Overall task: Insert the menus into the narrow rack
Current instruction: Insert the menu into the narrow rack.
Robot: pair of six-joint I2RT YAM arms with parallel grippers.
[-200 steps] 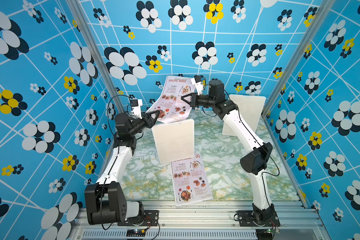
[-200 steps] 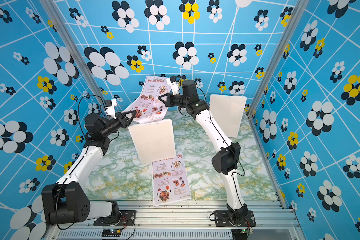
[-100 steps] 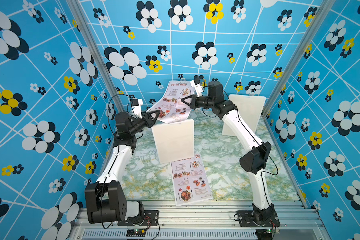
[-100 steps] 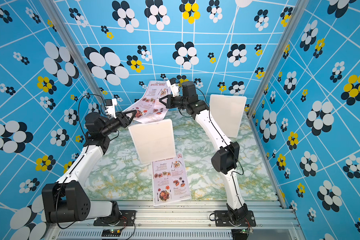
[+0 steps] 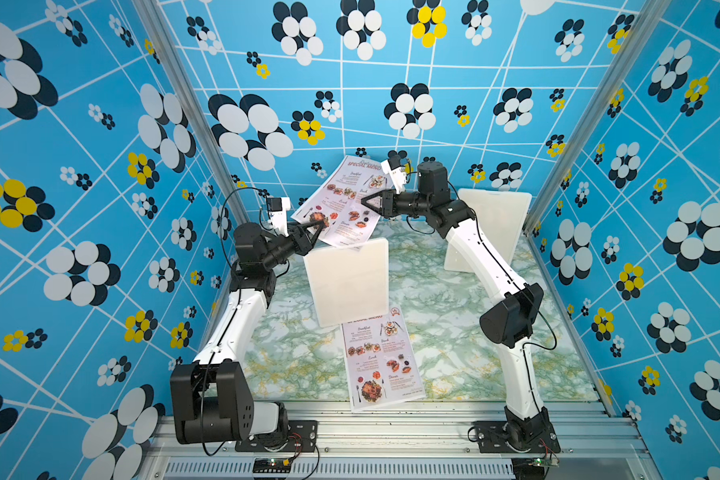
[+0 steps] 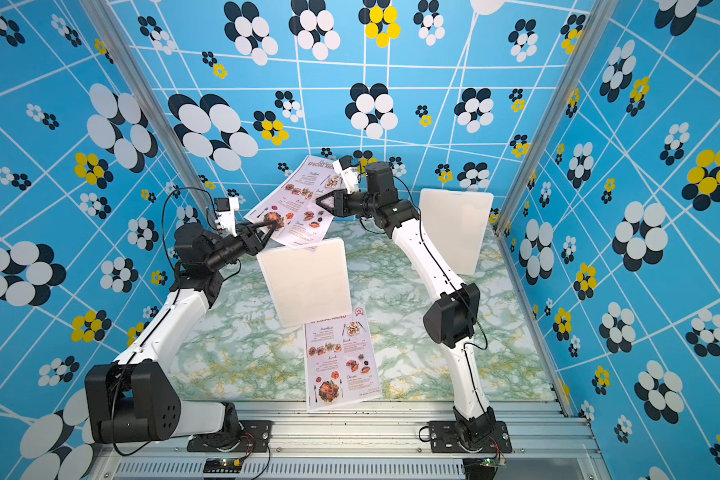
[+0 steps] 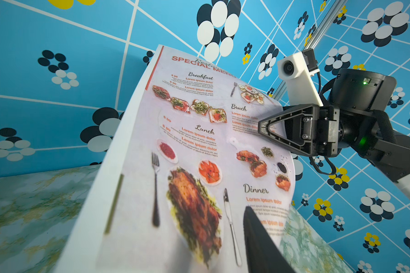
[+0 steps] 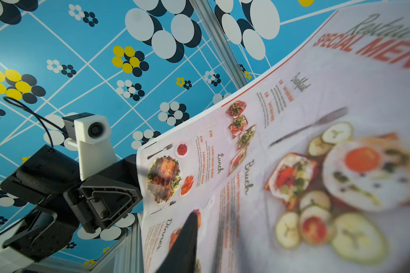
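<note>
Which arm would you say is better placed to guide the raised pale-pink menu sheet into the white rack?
Probably left: the left claw is part open by the raised pale-pink menu sheet's low side, near the white rack; the right claw sits higher.

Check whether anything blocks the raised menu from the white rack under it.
Nothing visible does: the raised menu has its lower edge at the top of the white rack.

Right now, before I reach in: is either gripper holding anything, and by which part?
The left gripper is part open at the raised menu's lower side edge, not pinching it. The right gripper sits at the opposite edge; grip unclear.
</note>
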